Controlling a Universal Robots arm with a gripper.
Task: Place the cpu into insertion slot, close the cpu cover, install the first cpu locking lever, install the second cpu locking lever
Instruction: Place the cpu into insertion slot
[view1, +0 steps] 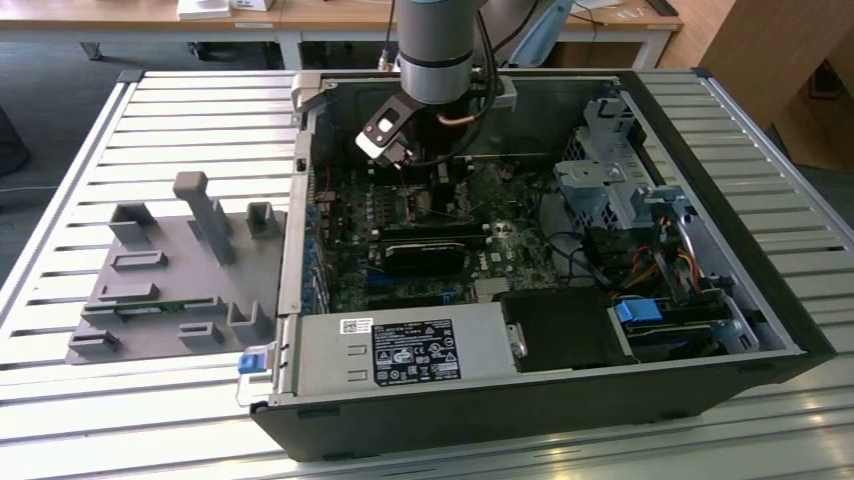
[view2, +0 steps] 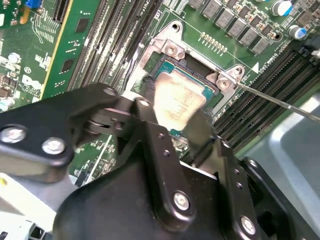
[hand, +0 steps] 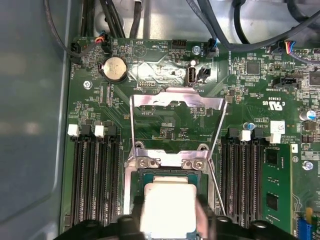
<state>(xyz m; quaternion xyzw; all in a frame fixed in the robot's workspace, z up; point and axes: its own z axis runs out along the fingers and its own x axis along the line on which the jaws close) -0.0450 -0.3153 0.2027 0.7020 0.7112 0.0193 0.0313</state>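
Observation:
The cpu (hand: 167, 207), a small square chip with a pale silvery top, sits between my gripper's (hand: 169, 220) dark fingers, directly over the insertion slot (hand: 150, 162) on the green motherboard. In the second wrist view the cpu (view2: 177, 102) sits at the slot (view2: 172, 50), with my gripper (view2: 175, 117) still open at its two sides. The cpu cover (hand: 175, 102), a thin silvery frame, stands swung open beyond the slot. A thin wire locking lever (view2: 280, 102) sticks out loose beside the slot. In the exterior view my gripper (view1: 400, 160) reaches down into the open computer case.
Memory slots (hand: 92, 180) flank the socket on both sides. A long black heatsink block (view1: 427, 250), a power supply (view1: 400, 350) and a drive cage (view1: 601, 180) crowd the case. A grey fixture plate (view1: 174, 270) lies on the slatted table at the exterior view's left.

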